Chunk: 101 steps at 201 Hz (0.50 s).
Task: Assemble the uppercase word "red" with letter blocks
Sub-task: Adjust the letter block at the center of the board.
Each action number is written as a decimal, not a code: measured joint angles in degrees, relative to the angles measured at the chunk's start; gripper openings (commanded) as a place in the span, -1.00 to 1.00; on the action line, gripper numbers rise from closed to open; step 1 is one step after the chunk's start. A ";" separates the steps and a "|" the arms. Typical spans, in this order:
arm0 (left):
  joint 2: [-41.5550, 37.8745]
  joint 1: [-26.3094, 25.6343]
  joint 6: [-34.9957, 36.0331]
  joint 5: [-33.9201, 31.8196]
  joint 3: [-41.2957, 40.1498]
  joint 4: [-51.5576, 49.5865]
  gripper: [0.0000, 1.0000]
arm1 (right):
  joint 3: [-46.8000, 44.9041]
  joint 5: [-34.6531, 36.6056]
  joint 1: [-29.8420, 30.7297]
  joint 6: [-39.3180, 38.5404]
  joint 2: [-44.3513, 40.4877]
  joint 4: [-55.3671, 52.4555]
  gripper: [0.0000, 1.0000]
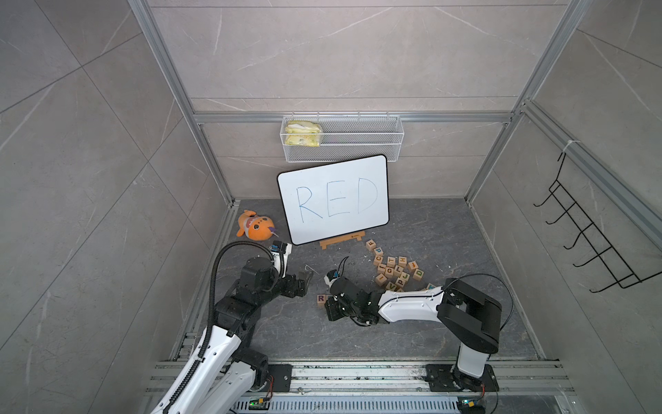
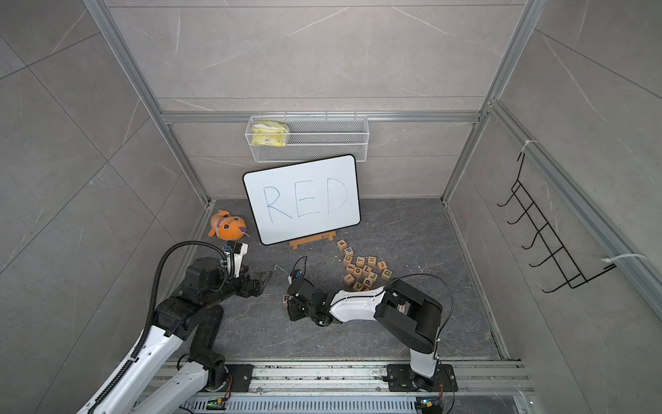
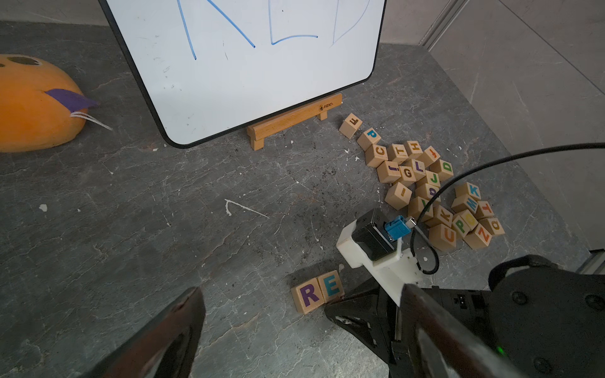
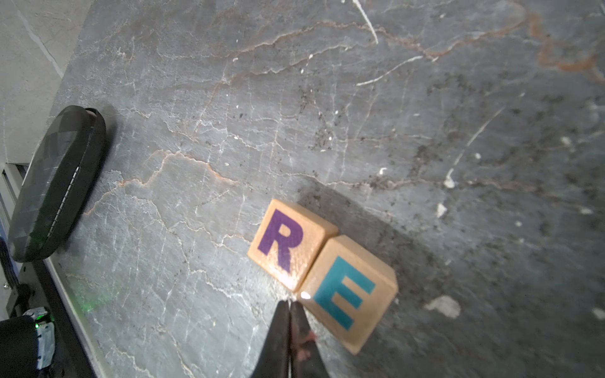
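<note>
Two letter blocks lie face up on the grey stone tabletop (image 4: 229, 98), side by side and touching: the R block (image 4: 288, 243) with its purple letter and the E block (image 4: 347, 291) with its blue one, reading R then E and sitting slightly askew to each other. The right gripper (image 4: 289, 304) is closed with its two tips pressed together and nothing between them; the tips sit low at the near edge of the pair, just beside the seam where the two blocks meet. The left gripper (image 1: 306, 279) hangs above the tabletop well apart from the pair, its jaws spread wide and empty, looking down toward them. The heap of letter blocks (image 1: 396, 270) lies further back on the robot's right side, and the D block (image 1: 418, 273) with its green letter sits at the outer edge of that heap, apart from R and E. Behind, a whiteboard (image 1: 333, 199) with RED handwritten in blue leans on a small wooden stand (image 1: 342, 239); an orange plush toy (image 1: 255, 225) lies beside it
</note>
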 measured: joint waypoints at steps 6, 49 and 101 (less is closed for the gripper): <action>0.00 0.00 0.00 0.00 0.00 0.00 0.92 | 0.00 0.00 0.00 -0.02 0.00 -0.07 -0.85; 0.00 0.00 0.00 0.00 0.00 0.00 0.93 | 0.00 -0.09 0.00 -0.17 0.00 -0.37 -0.85; -0.11 0.02 0.00 0.00 0.00 0.00 0.93 | -1.53 -0.26 0.00 -0.92 -0.76 -0.52 -0.85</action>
